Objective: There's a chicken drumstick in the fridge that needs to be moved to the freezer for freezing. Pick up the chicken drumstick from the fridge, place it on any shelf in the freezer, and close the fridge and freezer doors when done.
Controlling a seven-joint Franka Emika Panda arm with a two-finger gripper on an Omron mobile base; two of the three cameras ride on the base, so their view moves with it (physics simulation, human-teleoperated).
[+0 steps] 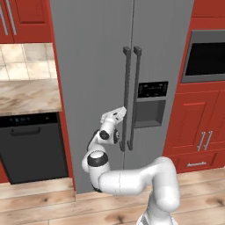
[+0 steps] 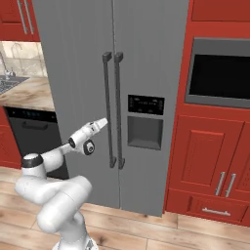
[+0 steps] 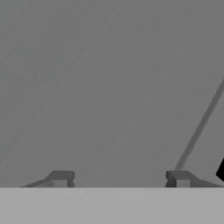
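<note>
Grey fridge doors both shut; claw (image 1: 121,110) part-open, empty, just left of left door handle (image 1: 126,99), whose long axis runs vertical.

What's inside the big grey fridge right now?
You can't see inside. Both doors of the tall grey fridge are shut, so anything in it is hidden. Outside show two dark vertical handles and a black dispenser panel. The white arm's gripper is by the left handle.
</note>
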